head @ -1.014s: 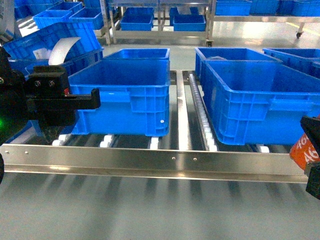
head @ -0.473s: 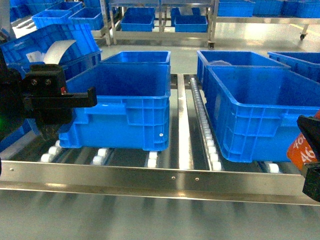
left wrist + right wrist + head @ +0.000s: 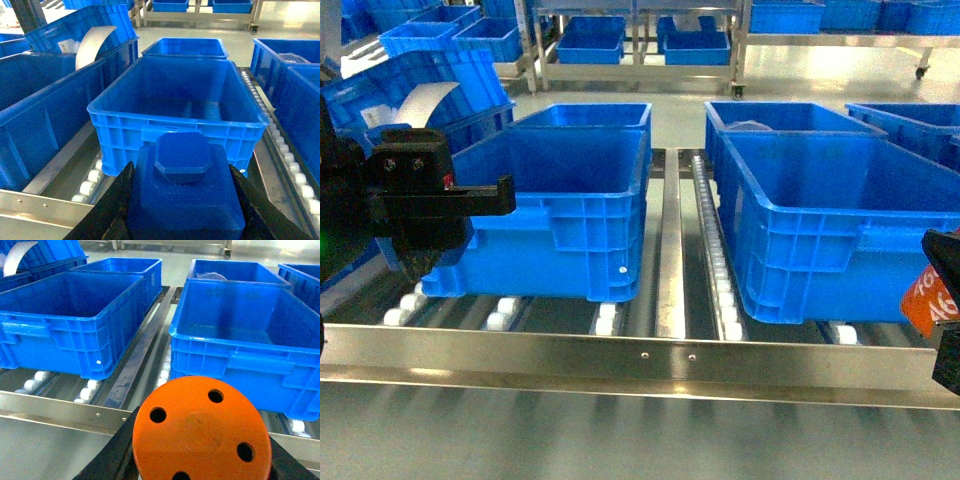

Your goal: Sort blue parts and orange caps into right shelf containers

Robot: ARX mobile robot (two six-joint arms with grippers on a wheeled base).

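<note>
Held a blue part (image 3: pixel 185 192) in the left claw (image 3: pixel 182 220), jaws closed against both its sides; hovered short of the near-left crate (image 3: pixel 575 200), over the steel front rail (image 3: pixel 620 350) of the roller shelf. Gripped an orange cap (image 3: pixel 200 432) in the right claw (image 3: pixel 200 465), jaws closed on its flanks, flat top with four holes facing the wrist camera; seen in the head view only at the far right edge, low, in front of the near-right crate (image 3: pixel 840 230).

Both crates apparently empty where visible; left floor in shadow. Further crates lined up behind, on the same roller track.

Risks, judged:
- Released too early: part or cap likely to land on the rail or drop between rollers (image 3: pixel 610 318), both claws being nearer than the crate rims.
- Raised too little: carried piece or jaws likely to strike the thick near rim, and crates on rollers could slide away.
- Cap hold seen on the sides only; slip possible if jolted.
- Mixed-up crates a sorting error; nothing marked which takes which.
</note>
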